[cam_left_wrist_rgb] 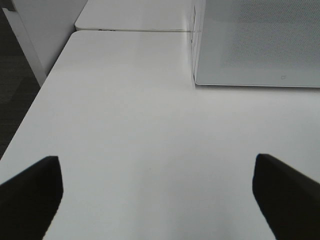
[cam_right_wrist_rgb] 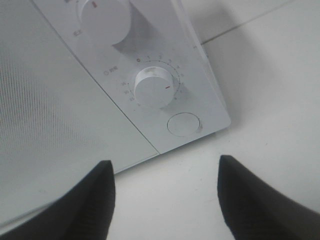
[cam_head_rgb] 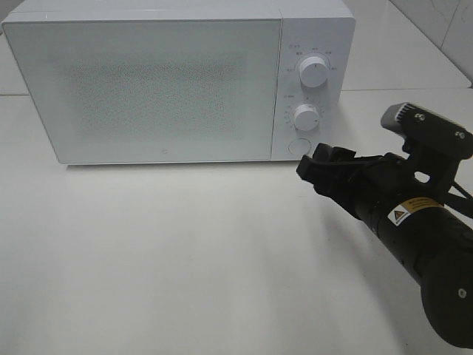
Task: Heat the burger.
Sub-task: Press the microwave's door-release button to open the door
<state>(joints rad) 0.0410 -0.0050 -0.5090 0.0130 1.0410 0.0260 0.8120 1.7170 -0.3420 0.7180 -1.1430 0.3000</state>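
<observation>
You are holding the right gripper (cam_right_wrist_rgb: 165,165) just short of the microwave's (cam_head_rgb: 148,81) control panel. Its jaws are standing partly apart and are gripping nothing. Only bare desk (cam_head_rgb: 185,259) and the oven's lower front edge are showing between them. Straight ahead of the jaws, and closest to them, the round button (cam_right_wrist_rgb: 183,124) is sitting at the bottom of the panel. The lower dial (cam_right_wrist_rgb: 154,87) is lying just beyond it, and the upper dial (cam_right_wrist_rgb: 102,15) farther on. The jaws are not touching any of these.

You are hanging the left gripper (cam_left_wrist_rgb: 155,165) over open desk with its jaws spread wide and empty. The oven's near corner is lying well ahead of them and off to one side.

The burger is not showing in any of the three views. Nothing is lying on the desk between or around either pair of jaws. The microwave door (cam_head_rgb: 140,92) is sitting shut, and nothing is showing through its speckled front. So you cannot tell from here whether the burger is already inside.

Judging by the shut door and the right jaws pointing at the controls, you are probably working on the panel. That would mean either pressing the button or turning a dial. If the burger is already inside, what is left is setting the dials and letting it heat. If not, opening the door, loading and closing are all left to do.
</observation>
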